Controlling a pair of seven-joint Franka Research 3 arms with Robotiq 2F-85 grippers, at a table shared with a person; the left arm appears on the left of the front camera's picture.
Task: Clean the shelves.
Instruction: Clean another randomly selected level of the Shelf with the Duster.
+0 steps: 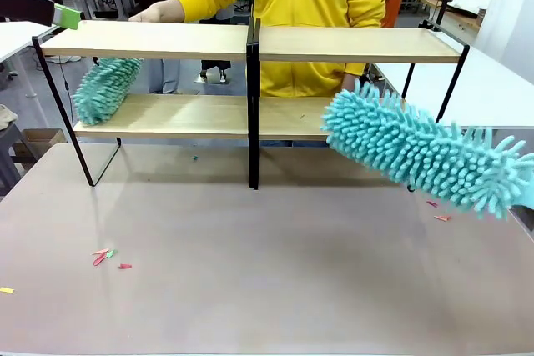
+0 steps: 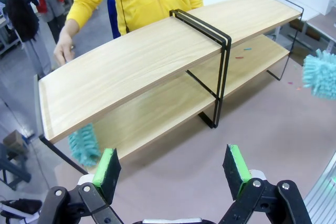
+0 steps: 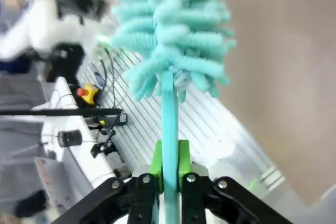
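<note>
Front view: finds shelves [image 1: 250,43] at 12 o'clock across the table [image 1: 250,289], with a teal duster [image 1: 417,152] at 3 o'clock, its head in front of the lower right board; cannot tell whether touching. Clamped at the thin handle by right gripper [image 3: 169,156], jaws narrow. To sweep well: level the head, lay it flat on the board, draw it toward the open end, and steer clear of the black centre upright [image 1: 253,106] and the person's hand [image 1: 154,12] at 11 o'clock on the top board. Right wrist view: adds the grip itself, which the front lacks. Left wrist view: adds left gripper [image 2: 173,169] wide and empty, scraps [image 2: 239,56] on the lower board, and a second duster [image 2: 84,145] at 8 o'clock.
</note>
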